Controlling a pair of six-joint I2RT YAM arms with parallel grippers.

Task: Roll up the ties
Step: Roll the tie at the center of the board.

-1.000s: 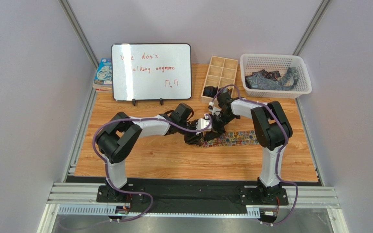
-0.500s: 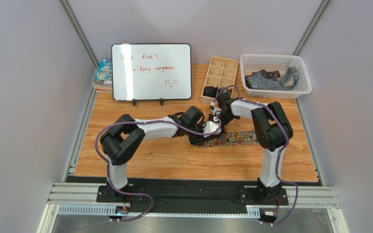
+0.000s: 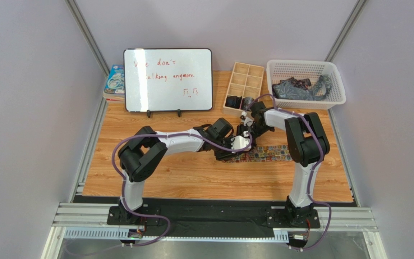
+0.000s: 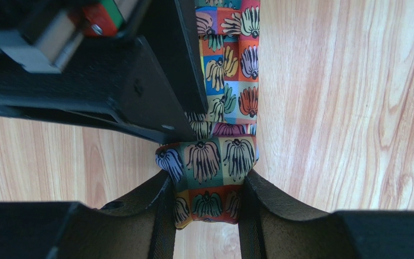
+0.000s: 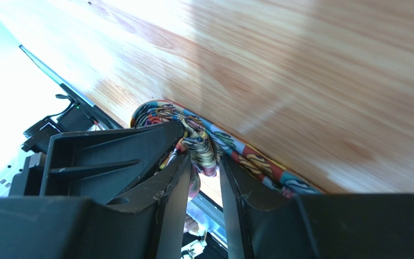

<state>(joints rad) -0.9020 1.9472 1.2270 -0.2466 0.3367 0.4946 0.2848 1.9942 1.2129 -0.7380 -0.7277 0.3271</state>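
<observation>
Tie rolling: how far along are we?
Done: at least one dark roll sits in the box. In hand: the floral tie is barely started; left claw grips its rolled end, right claw at it with jaws parted. To do: most of that tie lies flat, and dark ties wait in the basket.

The left pincer [image 4: 206, 181] has slid further right along the counter [image 3: 166, 178], and the floral tie [image 3: 263, 154] clamped in it has shifted right too. The right pincer [image 5: 204, 162] has pulled back and rightward; its jaws, closed a second ago, now stand apart around a fold of fabric.
</observation>
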